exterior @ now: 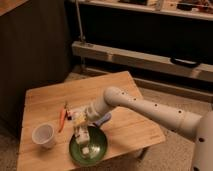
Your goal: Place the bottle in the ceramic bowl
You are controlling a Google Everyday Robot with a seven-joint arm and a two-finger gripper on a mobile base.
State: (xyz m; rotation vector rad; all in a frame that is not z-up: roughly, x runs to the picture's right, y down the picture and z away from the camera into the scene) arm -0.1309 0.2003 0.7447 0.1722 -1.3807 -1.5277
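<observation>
- While your end effector [79, 120] grips the bottle [81, 134] over the ceramic bowl's [100, 151] far-left rim, you're in the placing step.
- Next, lower it, then release inside.

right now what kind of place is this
Probably a lab or workshop, not a home: a small wooden table stands on speckled flooring before a long metal rail. The gripper hangs above the round glossy green ceramic bowl, at the small clear plastic bottle.
</observation>
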